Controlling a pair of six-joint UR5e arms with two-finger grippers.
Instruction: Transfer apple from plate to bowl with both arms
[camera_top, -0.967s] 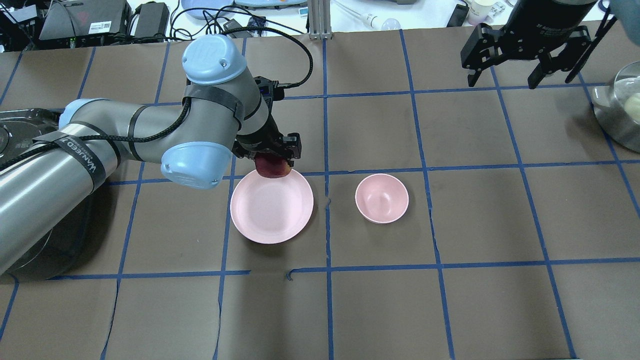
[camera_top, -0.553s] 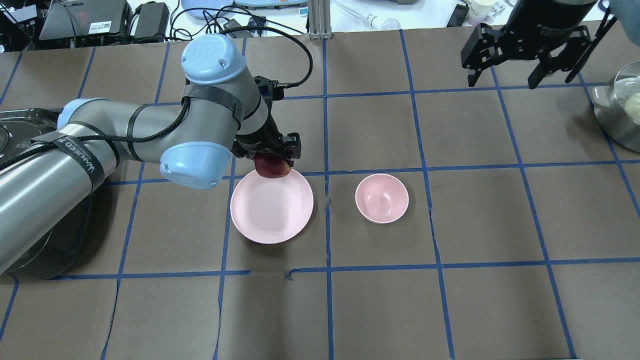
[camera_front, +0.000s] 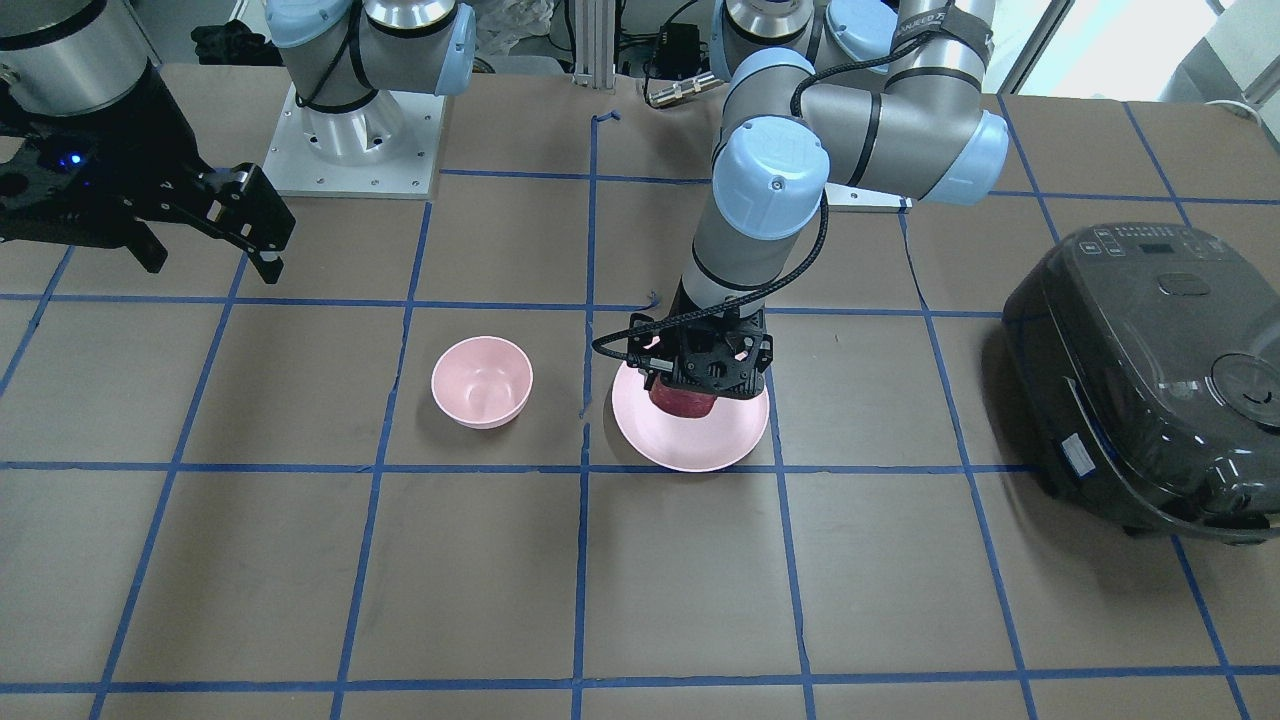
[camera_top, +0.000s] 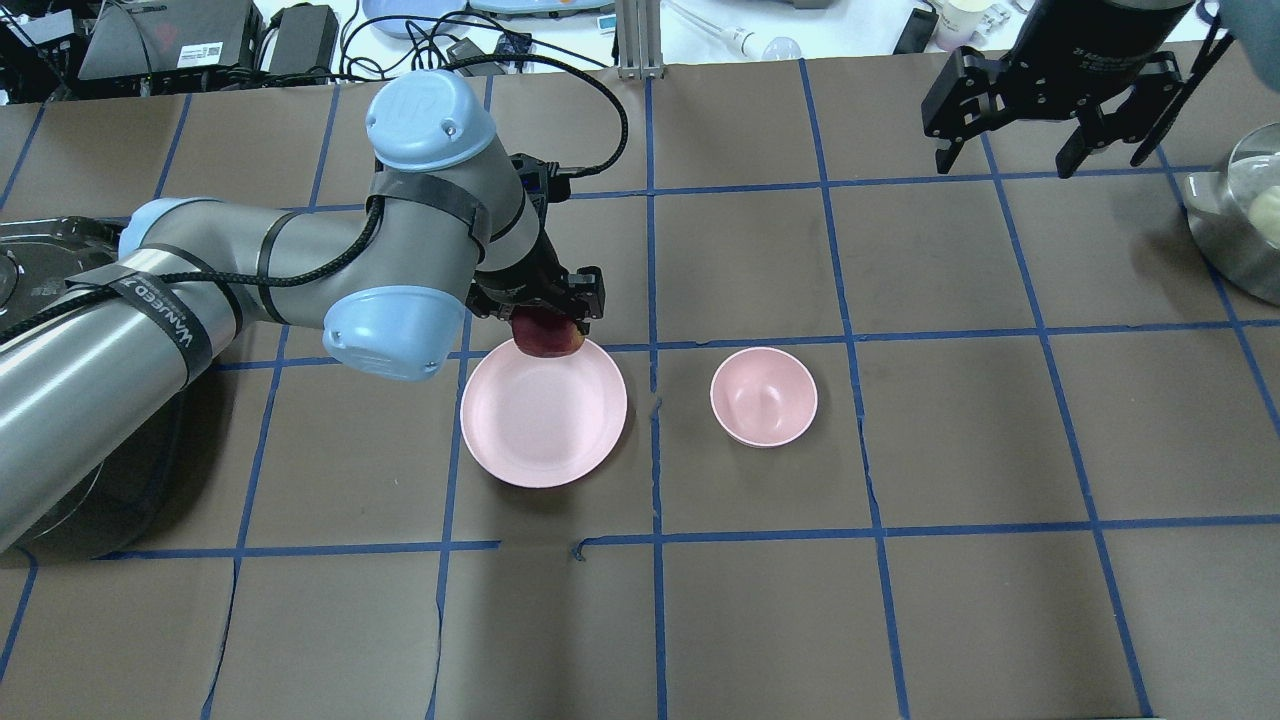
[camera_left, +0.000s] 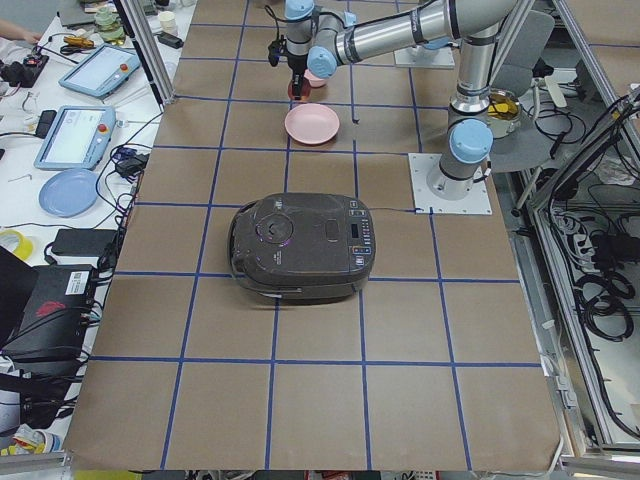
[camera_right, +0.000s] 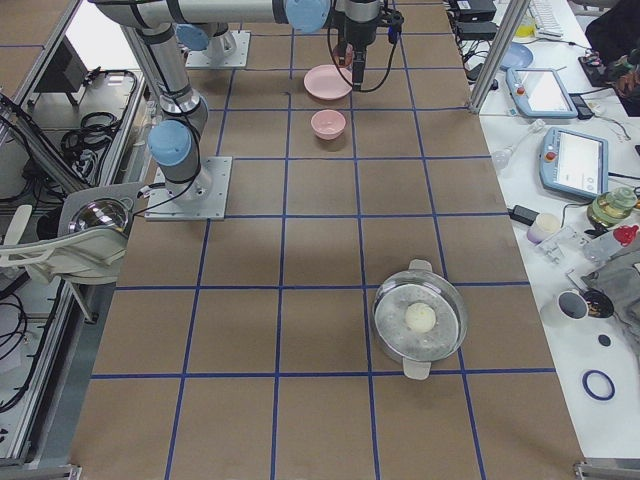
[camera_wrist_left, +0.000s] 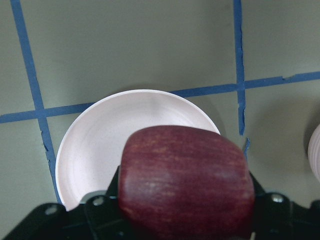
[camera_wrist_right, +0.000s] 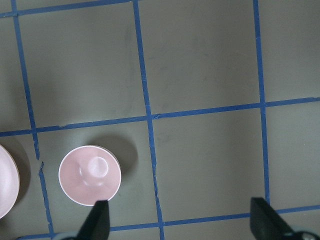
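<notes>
My left gripper (camera_top: 545, 322) is shut on the dark red apple (camera_top: 548, 340) and holds it above the far rim of the pale pink plate (camera_top: 540, 420). The apple fills the left wrist view (camera_wrist_left: 186, 180) with the plate (camera_wrist_left: 100, 145) below it. In the front view the apple (camera_front: 683, 401) hangs over the plate (camera_front: 690, 445). The small pink bowl (camera_top: 763, 396) stands empty to the plate's right; it also shows in the front view (camera_front: 481, 381) and in the right wrist view (camera_wrist_right: 90, 175). My right gripper (camera_top: 1010, 155) is open and empty, high at the far right.
A black rice cooker (camera_front: 1150, 370) sits on my left side of the table. A steel pot (camera_top: 1240, 225) with a pale round item inside stands at the far right edge. Blue tape lines grid the brown table cover (camera_top: 960, 450).
My left arm has stayed in place with the apple still gripped. The right arm, plate and bowl have not moved.
</notes>
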